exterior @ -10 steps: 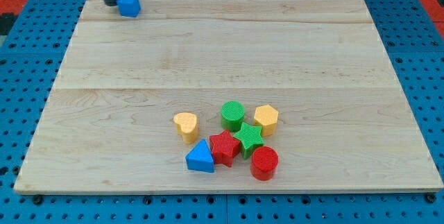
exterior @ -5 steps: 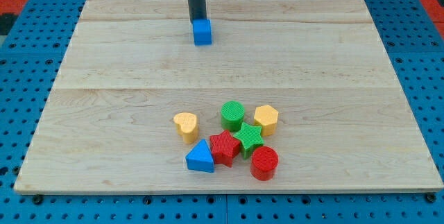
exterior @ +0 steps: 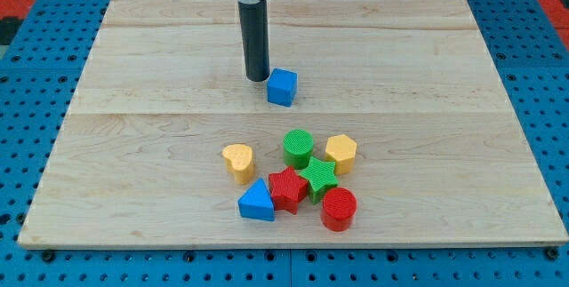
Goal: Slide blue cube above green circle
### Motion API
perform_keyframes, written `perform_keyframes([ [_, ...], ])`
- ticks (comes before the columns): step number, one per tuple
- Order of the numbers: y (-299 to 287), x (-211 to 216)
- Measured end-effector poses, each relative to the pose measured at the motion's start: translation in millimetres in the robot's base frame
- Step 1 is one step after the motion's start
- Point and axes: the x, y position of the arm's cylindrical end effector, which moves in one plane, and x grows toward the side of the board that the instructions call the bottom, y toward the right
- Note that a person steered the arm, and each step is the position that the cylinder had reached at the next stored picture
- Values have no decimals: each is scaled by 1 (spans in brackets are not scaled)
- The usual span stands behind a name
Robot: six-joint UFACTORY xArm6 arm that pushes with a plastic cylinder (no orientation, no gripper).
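Note:
The blue cube (exterior: 282, 86) lies on the wooden board, near its middle. My tip (exterior: 257, 78) stands just to the cube's upper left, close beside it. The green circle (exterior: 298, 147) lies below the cube, slightly to the right, at the top of a cluster of blocks. A gap of bare wood separates the cube from the green circle.
Around the green circle lie a yellow hexagon (exterior: 340, 153), a green star (exterior: 318, 176), a red star (exterior: 287, 188), a red cylinder (exterior: 339, 209), a blue triangle (exterior: 256, 202) and a yellow heart (exterior: 237, 161). The wooden board (exterior: 133, 145) rests on a blue pegboard.
The blue cube has slid from the board's top left corner down and right towards the middle. My tip has moved with it, staying at its upper left.

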Motion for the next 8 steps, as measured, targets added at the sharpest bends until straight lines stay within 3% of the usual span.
perform_keyframes([
  [2,38,-6],
  [4,44,47],
  [5,20,65],
  [7,28,20],
  [8,56,38],
])
